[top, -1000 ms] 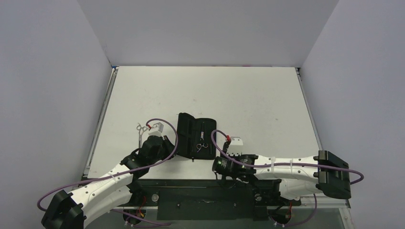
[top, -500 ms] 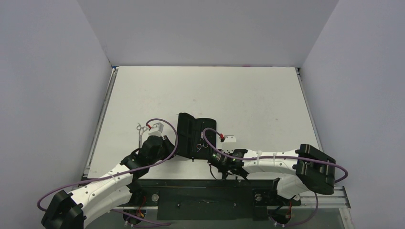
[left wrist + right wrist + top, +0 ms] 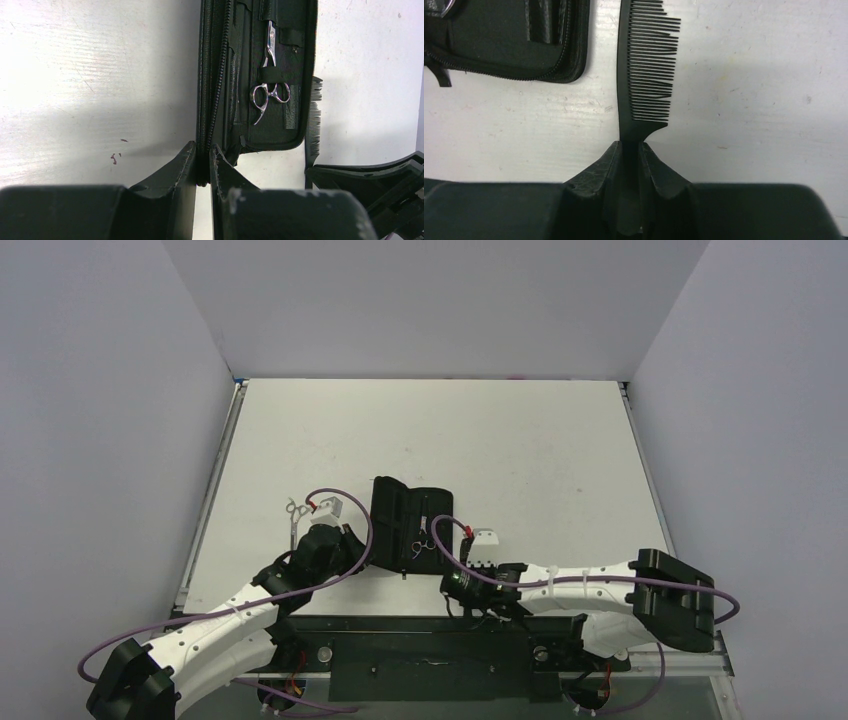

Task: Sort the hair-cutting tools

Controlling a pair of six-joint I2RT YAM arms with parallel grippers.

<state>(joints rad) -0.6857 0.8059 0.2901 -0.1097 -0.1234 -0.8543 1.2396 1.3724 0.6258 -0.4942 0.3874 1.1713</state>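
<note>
The right claw (image 3: 629, 147) is clenched on the comb (image 3: 644, 65) at its handle end, fingers tight on both sides as far as the wrist view shows. The comb lies flat on the bench (image 3: 520, 440), its long axis running straight out ahead of that claw. Its teeth face away from the case (image 3: 240, 55) and its spine sits just beside the case's right edge, approx. parallel to it, not touching. So the case is to the comb's left, and the coming move prob. means a lift and a short sideways carry w/ the axis kept in line w/ the slots. The right arm is the nearer one to the comb. The left claw (image 3: 202, 150) is clenched on the case's zip edge at the near end, pinning the open case. The scissors (image 3: 270, 91) are strapped inside the case, tips pointing away from the arms, rings toward them. Count: 1 comb, 1 case, 2 claws. Scissors are 1 for sure, plus what looks like a second pair (image 3: 291, 510) on the bench left of the left arm, too small in the top view to be certain.
</note>
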